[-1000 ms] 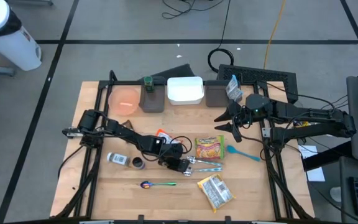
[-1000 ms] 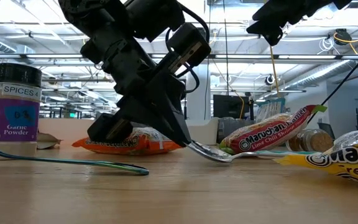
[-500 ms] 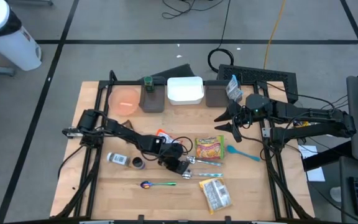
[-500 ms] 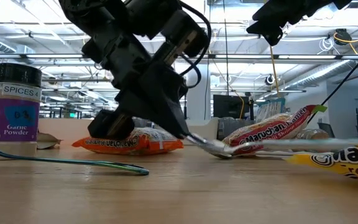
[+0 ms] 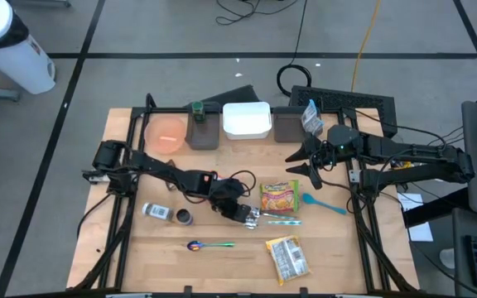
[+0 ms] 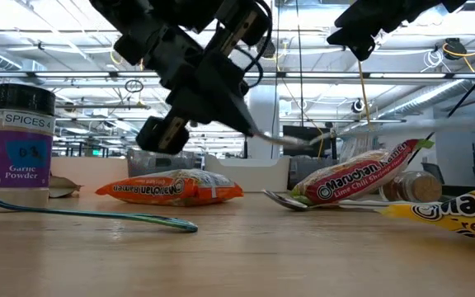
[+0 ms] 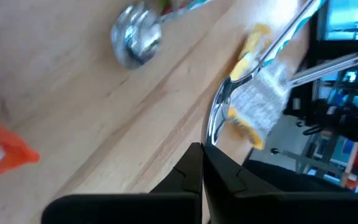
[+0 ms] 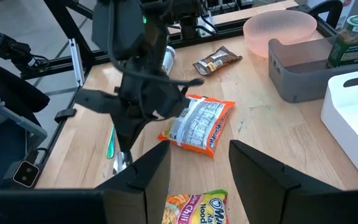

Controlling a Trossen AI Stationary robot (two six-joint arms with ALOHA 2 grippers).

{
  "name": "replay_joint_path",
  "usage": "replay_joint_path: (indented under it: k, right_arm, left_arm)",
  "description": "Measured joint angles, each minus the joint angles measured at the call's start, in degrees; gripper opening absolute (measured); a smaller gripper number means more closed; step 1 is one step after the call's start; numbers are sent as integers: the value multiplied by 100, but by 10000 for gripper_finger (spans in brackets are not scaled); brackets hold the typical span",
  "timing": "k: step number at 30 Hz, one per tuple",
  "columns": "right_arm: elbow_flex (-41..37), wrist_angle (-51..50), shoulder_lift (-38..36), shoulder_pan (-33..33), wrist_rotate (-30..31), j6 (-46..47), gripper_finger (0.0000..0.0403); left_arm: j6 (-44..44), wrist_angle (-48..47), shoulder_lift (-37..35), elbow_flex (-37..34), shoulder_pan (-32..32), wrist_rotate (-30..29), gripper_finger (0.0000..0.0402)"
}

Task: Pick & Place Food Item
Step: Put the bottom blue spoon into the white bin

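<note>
Pale wood table (image 5: 139, 248) — left fingers (image 5: 247, 215) clamping glossy metal fork (image 6: 291, 139).

Grey floor (image 5: 180, 33) with black tape grid; wooden surface (image 5: 338, 257) centre; white bin (image 5: 11, 45) at 10 o'clock; ceiling trusses (image 6: 72, 78), bright lights.

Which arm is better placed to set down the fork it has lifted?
Left. The left gripper is shut on the fork, held above the table mid-table. The right gripper hangs open and empty, farther back right.
</note>
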Motion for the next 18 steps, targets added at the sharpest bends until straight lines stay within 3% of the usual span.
replay_joint_path:
  k: [18]
  right_arm:
    - [2, 275, 91, -17, -5, -86, 155]
  left_arm:
    - [781, -541, -351, 187, 466, 50, 1]
